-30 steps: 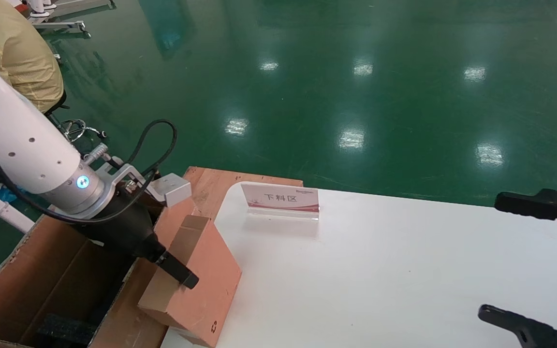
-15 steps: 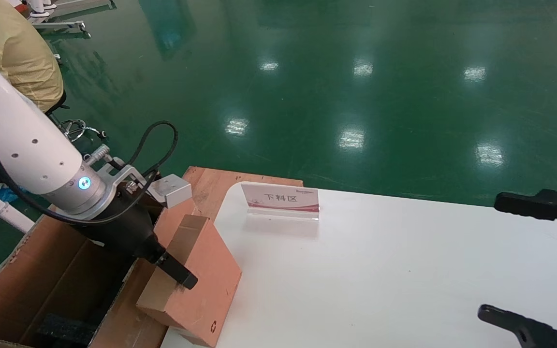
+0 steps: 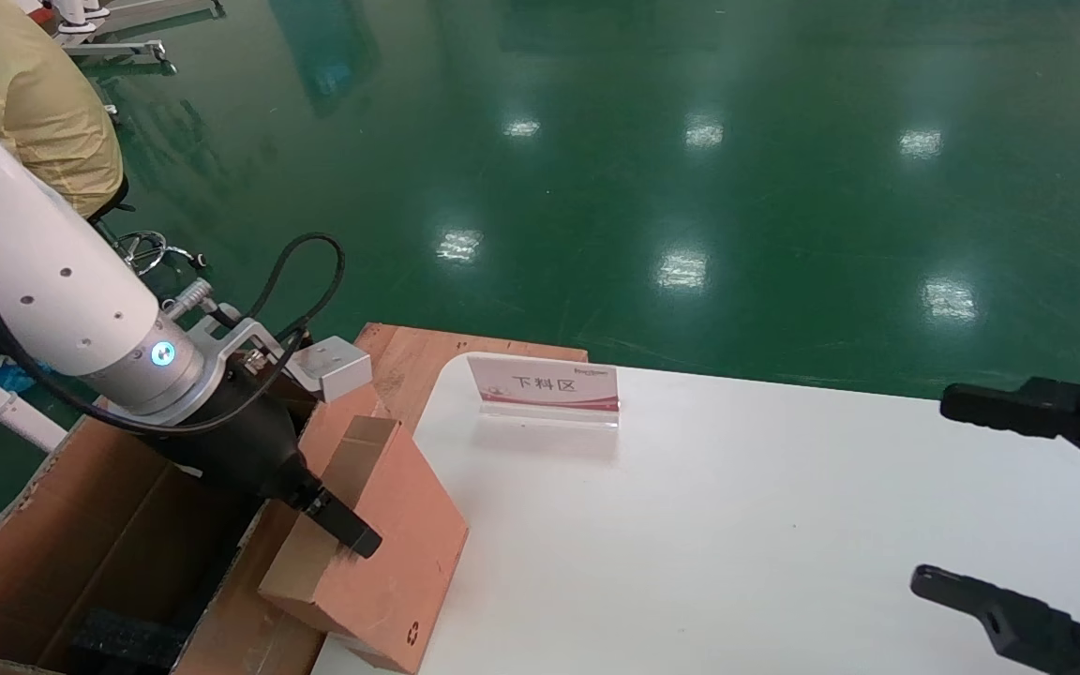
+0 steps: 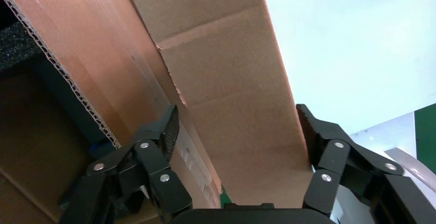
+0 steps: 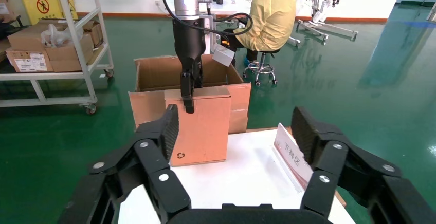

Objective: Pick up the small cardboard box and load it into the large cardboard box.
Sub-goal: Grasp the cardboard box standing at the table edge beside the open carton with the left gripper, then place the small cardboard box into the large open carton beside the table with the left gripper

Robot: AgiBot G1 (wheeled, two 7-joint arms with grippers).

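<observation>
Here my left hand [image 3: 338,525] is closing across the top of the small box [image 3: 381,534], one finger beside each broad face, so I can tip it off the table [image 3: 737,525]. The box leans on its lower edge at the table's left rim, against the wall of the big box [image 3: 99,534], which stands open right beside it: I judge a short carry over the flap is left. My right hand [image 3: 1018,511] hangs spread apart, idle, over the table's right side.

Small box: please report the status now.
Left gripper closing on small box, tilted at table edge. Right gripper open, parked over table. Large box flap beside small box, not yet cleared.
</observation>
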